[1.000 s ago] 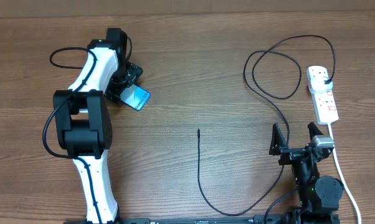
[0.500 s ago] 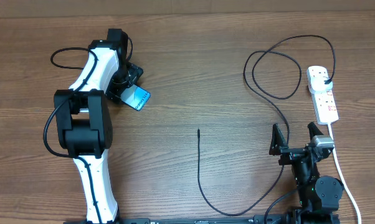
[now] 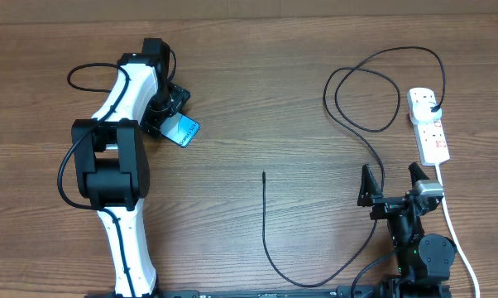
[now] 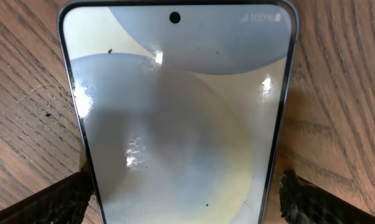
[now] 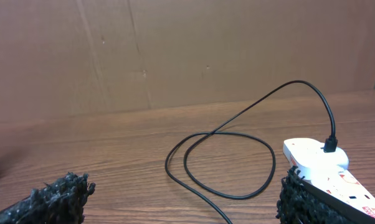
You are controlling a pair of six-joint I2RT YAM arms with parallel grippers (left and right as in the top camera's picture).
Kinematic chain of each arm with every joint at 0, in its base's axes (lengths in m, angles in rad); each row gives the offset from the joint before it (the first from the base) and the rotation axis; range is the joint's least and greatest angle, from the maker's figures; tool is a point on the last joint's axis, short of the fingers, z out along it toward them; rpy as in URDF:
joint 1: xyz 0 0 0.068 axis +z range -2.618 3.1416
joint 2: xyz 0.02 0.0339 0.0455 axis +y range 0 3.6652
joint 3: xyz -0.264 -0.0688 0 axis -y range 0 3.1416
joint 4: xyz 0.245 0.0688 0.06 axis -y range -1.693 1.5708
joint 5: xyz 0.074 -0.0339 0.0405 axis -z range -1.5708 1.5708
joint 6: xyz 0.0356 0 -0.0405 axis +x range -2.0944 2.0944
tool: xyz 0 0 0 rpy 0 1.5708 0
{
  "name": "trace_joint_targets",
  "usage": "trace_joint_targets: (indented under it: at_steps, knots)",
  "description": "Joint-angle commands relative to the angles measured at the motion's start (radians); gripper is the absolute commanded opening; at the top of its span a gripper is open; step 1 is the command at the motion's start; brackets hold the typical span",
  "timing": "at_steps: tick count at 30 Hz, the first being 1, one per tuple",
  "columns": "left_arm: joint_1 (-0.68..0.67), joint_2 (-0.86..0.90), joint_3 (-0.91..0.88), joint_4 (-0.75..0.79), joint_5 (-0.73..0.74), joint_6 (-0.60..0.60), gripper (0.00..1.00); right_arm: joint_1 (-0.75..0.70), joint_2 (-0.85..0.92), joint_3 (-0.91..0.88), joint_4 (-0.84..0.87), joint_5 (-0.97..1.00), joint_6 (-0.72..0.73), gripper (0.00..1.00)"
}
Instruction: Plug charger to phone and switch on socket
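your left claw (image 4: 186,202) stands wide open over the phone (image 3: 181,130) at the far left, one finger beside each long edge, screen lit and face up. your right claw (image 3: 392,184) is wide and empty at the near right. the charger (image 3: 265,223) is plugged into the socket (image 3: 428,126) at far right, its tip loose on the table (image 3: 232,66) near centre.

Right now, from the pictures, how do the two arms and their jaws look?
The left arm has white shells, bulky black joints and a thin black cable looping alongside. The right arm shows mostly black, with a small grey block near its wrist. Both pairs of jaws are black; the wrist views show their surfaces rough and grainy.
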Motion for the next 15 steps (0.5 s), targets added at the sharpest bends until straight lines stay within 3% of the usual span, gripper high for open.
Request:
trace_joint_targets:
  at_steps: [1, 15]
  knots:
    - [-0.008, 0.035, -0.011, -0.005, -0.005, -0.014, 1.0, 0.008, -0.011, -0.011, 0.005, -0.002, -0.004, 1.0]
    - [-0.008, 0.035, -0.011, -0.011, 0.033, -0.014, 1.0, 0.008, -0.011, -0.011, 0.005, -0.002, -0.004, 1.0]
